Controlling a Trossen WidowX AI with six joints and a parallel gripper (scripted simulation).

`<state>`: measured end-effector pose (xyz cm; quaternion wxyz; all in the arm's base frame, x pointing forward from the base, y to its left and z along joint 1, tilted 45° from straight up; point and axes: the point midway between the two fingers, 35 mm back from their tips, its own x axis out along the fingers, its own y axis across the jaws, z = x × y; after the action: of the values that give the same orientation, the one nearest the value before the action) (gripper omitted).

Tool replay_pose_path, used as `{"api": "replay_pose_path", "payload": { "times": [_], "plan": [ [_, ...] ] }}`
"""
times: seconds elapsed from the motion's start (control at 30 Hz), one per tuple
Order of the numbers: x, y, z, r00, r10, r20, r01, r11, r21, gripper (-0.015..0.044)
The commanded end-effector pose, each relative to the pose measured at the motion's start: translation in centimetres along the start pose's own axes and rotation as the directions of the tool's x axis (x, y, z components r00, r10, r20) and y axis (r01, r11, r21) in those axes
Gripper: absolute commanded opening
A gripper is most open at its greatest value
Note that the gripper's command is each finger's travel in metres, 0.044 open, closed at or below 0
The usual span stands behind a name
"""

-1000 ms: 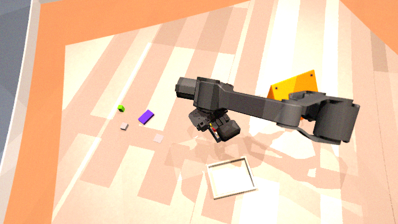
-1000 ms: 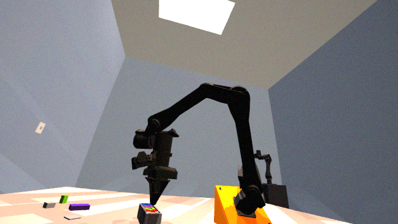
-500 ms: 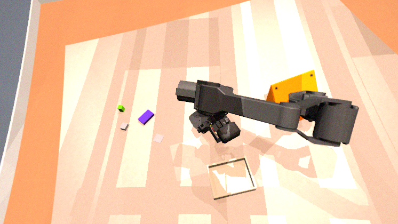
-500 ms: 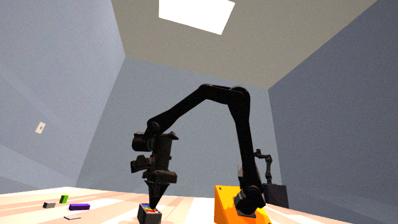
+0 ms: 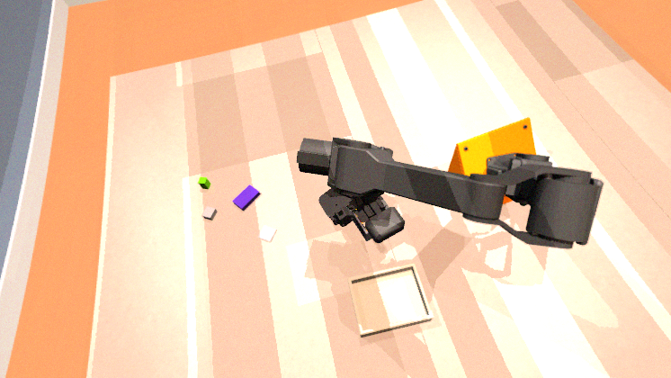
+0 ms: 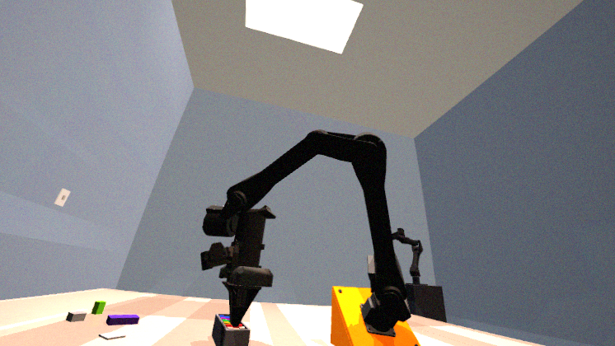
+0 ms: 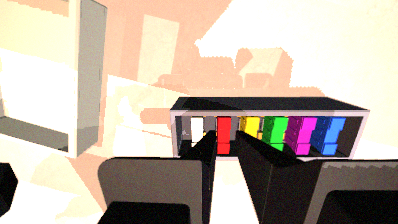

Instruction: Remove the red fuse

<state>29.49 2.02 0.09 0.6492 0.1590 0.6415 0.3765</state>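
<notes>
Currently poised over the dark, box-shaped fuse block [image 6: 232, 337] [image 7: 270, 104], with the gripper [image 5: 355, 220] [image 6: 235, 323] [image 7: 225, 136] parted narrowly and holding nothing.

Down between the tapering black fingertips, in the wrist view, sits seated in its slot the slim, glossy red fuse [image 6: 227, 325] [image 7: 224, 129]; whether touched, cannot tell. Lined up to one side, a white fuse [image 7: 197, 129]; to the other, stepped yellow [image 7: 250, 124], green [image 7: 276, 129], magenta [image 7: 301, 129] and blue [image 7: 330, 129] ones, all within a pale-rimmed rectangular opening. Near the block, well apart from the fuse, lies the shallow, thin-walled, square-cornered tray [image 5: 422, 293] [image 7: 91, 75], with bands of light across its smooth, pale floor.
</notes>
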Motion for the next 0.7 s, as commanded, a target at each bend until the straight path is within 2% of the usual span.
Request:
{"api": "replay_pose_path", "payload": {
  "times": [0.0,0.17,0.53,0.67],
  "plan": [
    [0.43,0.09,0.00,1.000,0.003,0.000,-0.003,1.000,0.001,0.0074],
    [0.49,0.09,0.00,1.000,0.003,0.000,-0.003,1.000,0.001,0.0074],
    [0.39,0.05,-0.05,1.000,0.001,-0.002,-0.001,1.000,0.000,0.0000],
    [0.36,0.05,-0.04,1.000,0.001,-0.002,-0.001,1.000,0.000,0.0000]
  ]
}}
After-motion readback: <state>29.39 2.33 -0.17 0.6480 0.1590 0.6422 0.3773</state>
